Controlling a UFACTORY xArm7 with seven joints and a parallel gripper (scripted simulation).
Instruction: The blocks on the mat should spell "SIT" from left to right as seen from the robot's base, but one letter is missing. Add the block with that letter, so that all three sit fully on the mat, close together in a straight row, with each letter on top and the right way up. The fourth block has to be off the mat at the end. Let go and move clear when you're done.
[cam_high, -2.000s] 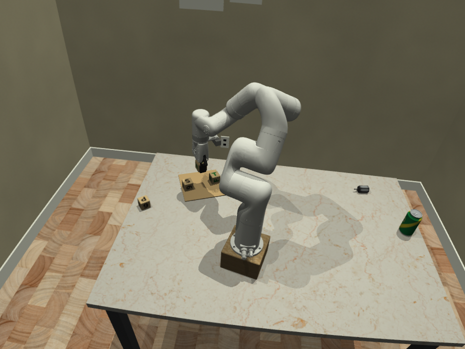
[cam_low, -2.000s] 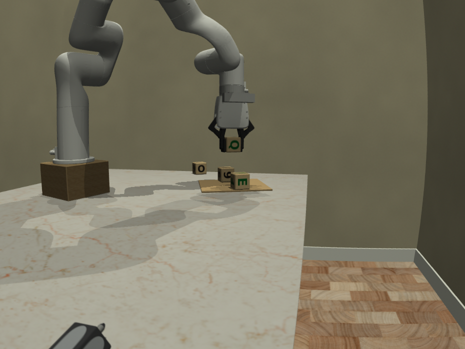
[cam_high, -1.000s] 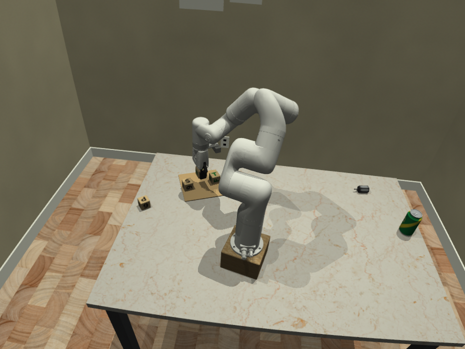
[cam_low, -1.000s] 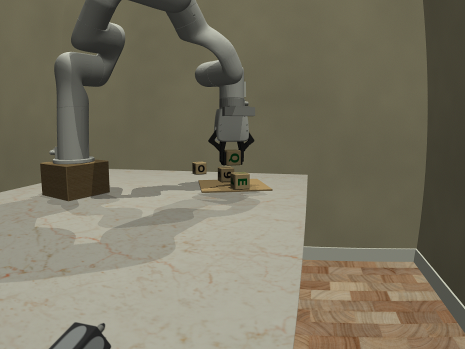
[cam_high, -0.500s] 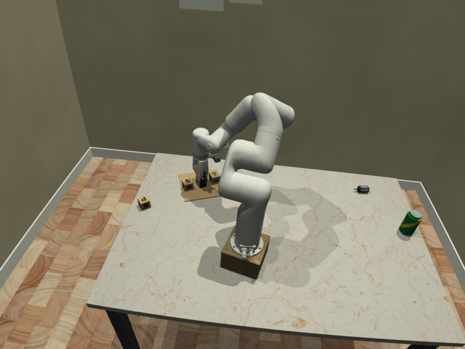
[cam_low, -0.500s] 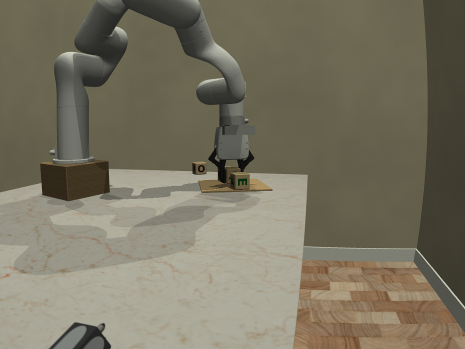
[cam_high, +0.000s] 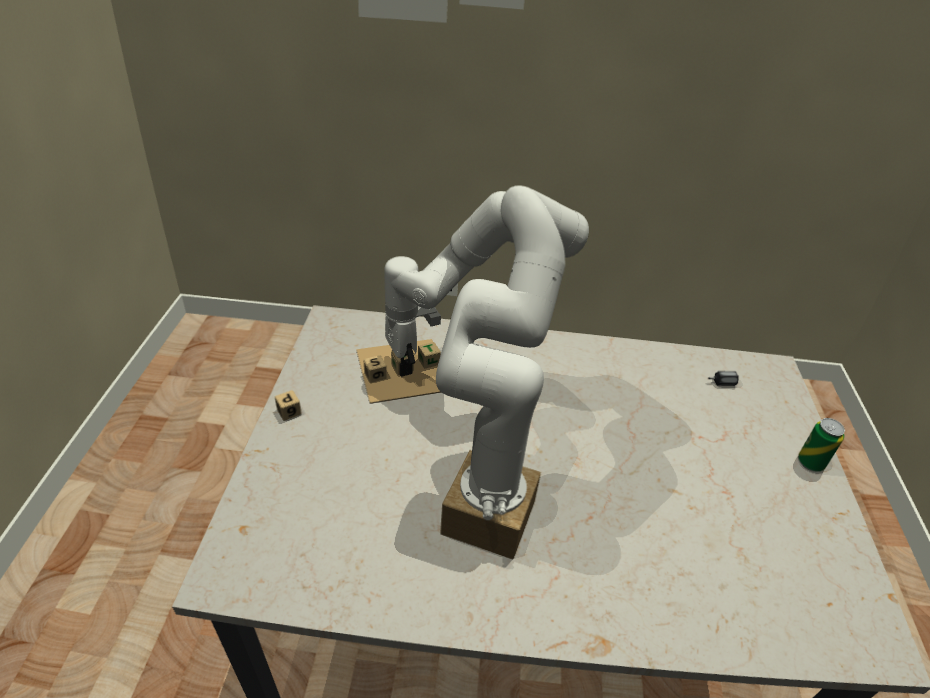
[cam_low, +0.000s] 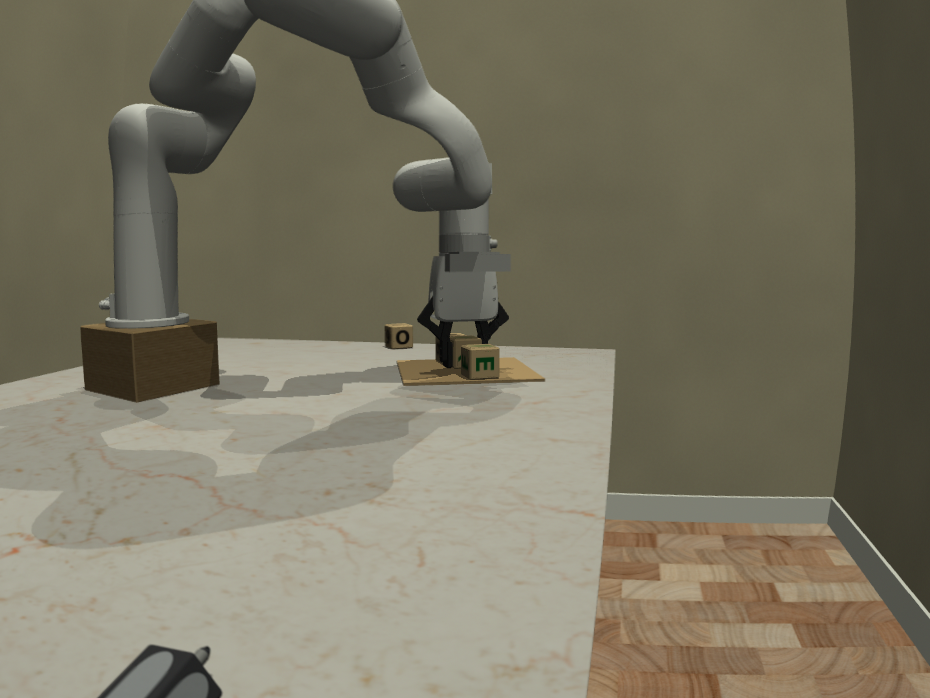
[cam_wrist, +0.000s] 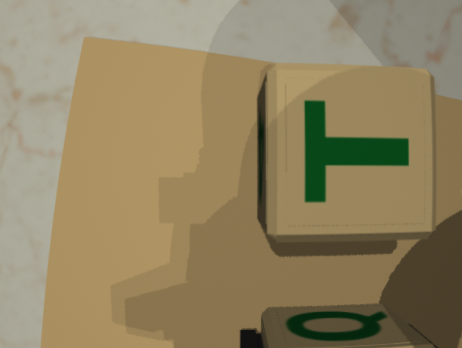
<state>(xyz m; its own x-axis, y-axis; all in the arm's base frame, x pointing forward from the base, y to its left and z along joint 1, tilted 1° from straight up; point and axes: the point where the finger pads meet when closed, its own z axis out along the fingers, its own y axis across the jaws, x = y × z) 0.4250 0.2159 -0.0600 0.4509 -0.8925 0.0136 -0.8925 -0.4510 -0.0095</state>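
Held block (cam_wrist: 334, 327) clamped in the tool (cam_high: 405, 363), seemingly low between S block (cam_high: 374, 366) and T block (cam_high: 428, 350).

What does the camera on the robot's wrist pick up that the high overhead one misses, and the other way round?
Only the wrist view shows a green Q on the side of the held block, which the gripper grips. Only the top view shows the S block, the fourth block off the mat, the green can and the whole arm. Both show the T block and the mat.
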